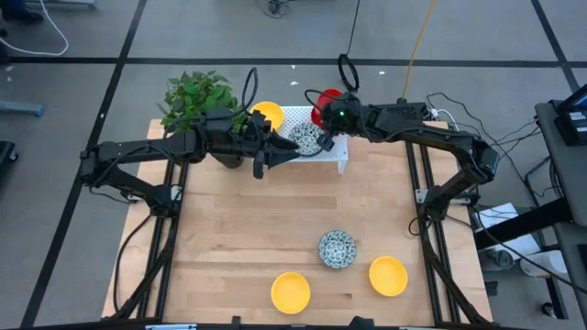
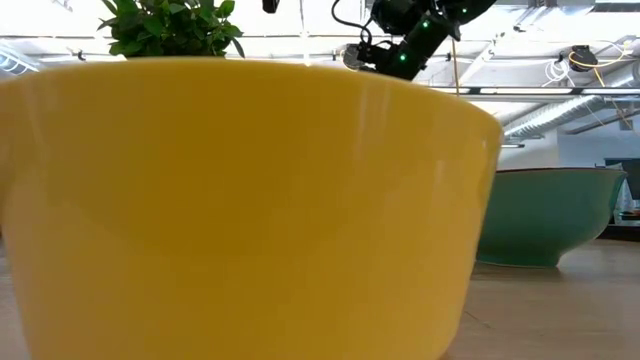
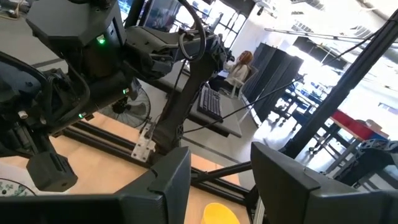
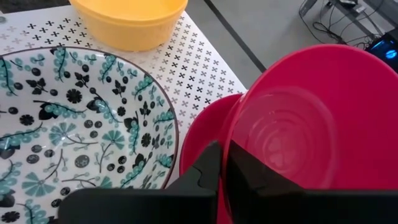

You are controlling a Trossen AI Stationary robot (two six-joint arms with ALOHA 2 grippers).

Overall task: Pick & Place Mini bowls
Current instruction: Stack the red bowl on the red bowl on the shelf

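Right gripper (image 4: 224, 163) pinched on the rim of a glossy red mini bowl (image 4: 311, 118) over the white perforated rack (image 4: 199, 68) at the counter's far edge; likely light, rigid, slick and breakable, so best taken by the rim. Crowded by a blue-and-white patterned bowl (image 4: 68, 130), a plain yellow bowl (image 4: 127, 22) and another red one beneath. Left gripper (image 1: 261, 165) near the rack beside the potted plant (image 1: 197, 96), fingers parted, empty.

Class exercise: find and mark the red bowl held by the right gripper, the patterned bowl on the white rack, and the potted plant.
red bowl (image 4: 298, 124): right wrist view, on its inner wall.
patterned bowl (image 4: 74, 124): right wrist view, on its inside floor.
potted plant (image 1: 197, 96): high view, on its leaves.
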